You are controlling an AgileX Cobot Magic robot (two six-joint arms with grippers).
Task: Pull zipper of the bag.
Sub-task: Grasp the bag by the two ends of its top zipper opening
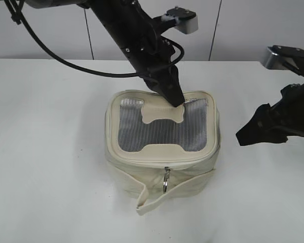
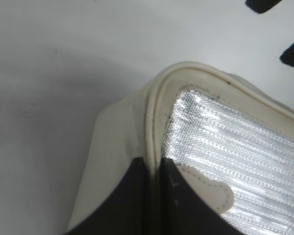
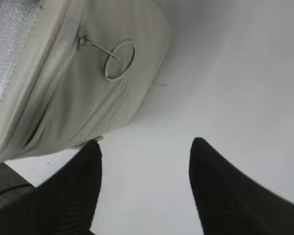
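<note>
Bag (image 1: 162, 167) looks soft and light, so my left gripper (image 1: 176, 99) pinches its back rim; right gripper (image 3: 144, 147) gapes beside it, empty. I'd grab the ring pull (image 3: 120, 59)

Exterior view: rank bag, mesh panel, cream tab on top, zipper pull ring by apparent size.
Largest to smallest, as they look:
1. bag
2. mesh panel on its top
3. cream tab at the panel's far edge
4. zipper pull ring hanging on the front

The near tab looks about like the far one.

Bright even light, soft shadows, wrist views blurred close up
</note>
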